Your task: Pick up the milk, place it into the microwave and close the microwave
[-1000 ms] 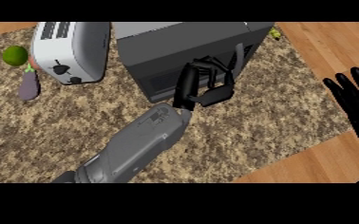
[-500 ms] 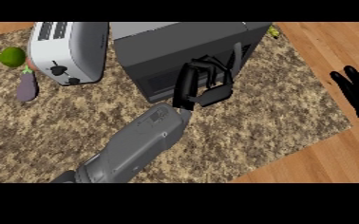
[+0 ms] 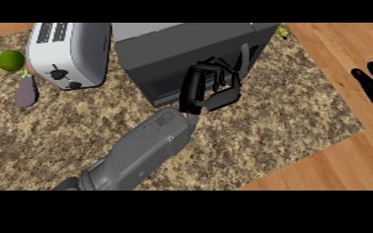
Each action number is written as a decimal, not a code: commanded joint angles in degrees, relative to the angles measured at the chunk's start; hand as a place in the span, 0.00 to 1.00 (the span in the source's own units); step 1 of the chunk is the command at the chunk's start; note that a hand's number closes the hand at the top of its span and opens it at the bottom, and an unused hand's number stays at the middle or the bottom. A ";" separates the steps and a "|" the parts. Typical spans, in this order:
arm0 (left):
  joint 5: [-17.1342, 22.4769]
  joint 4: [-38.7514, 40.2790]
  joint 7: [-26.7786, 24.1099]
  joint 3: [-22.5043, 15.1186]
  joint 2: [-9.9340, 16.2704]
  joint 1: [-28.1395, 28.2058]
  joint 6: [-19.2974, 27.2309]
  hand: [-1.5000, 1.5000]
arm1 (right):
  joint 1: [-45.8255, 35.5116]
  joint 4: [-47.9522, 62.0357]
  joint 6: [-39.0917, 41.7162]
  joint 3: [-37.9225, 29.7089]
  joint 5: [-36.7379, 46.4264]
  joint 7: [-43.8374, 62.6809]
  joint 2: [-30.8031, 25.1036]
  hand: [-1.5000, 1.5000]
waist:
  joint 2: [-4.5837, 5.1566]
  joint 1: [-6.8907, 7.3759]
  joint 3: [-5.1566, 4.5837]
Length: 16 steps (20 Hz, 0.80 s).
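Your left hand (image 3: 207, 86) is curling its fingers against the front of the dark microwave (image 3: 186, 47), with no milk visible in it. The microwave's long side is running across the surface (image 3: 277, 113). Your right hand (image 3: 363, 81) is resting open at the right edge.

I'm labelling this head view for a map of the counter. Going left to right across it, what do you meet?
Green lime → purple eggplant → white toaster → microwave, with the left hand at its front → small yellow-green item → right hand at the right edge.
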 commanded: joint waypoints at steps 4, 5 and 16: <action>2.45 4.99 -0.89 2.13 0.04 -3.47 -1.41 1.00 | -0.99 -0.07 -0.35 -1.49 -2.31 1.53 -1.76 0.00 | 0.83 -0.84 -0.07; 2.37 5.30 -1.32 2.12 0.04 -3.47 -1.32 1.00 | -1.30 -0.85 -0.01 -1.24 -2.67 1.64 -1.93 0.00 | 0.84 -1.01 -0.11; 4.58 6.22 -4.11 1.54 0.04 -4.47 -1.52 1.00 | -1.74 -0.30 0.20 -2.01 -5.60 3.60 -3.64 0.00 | 1.03 -0.59 0.01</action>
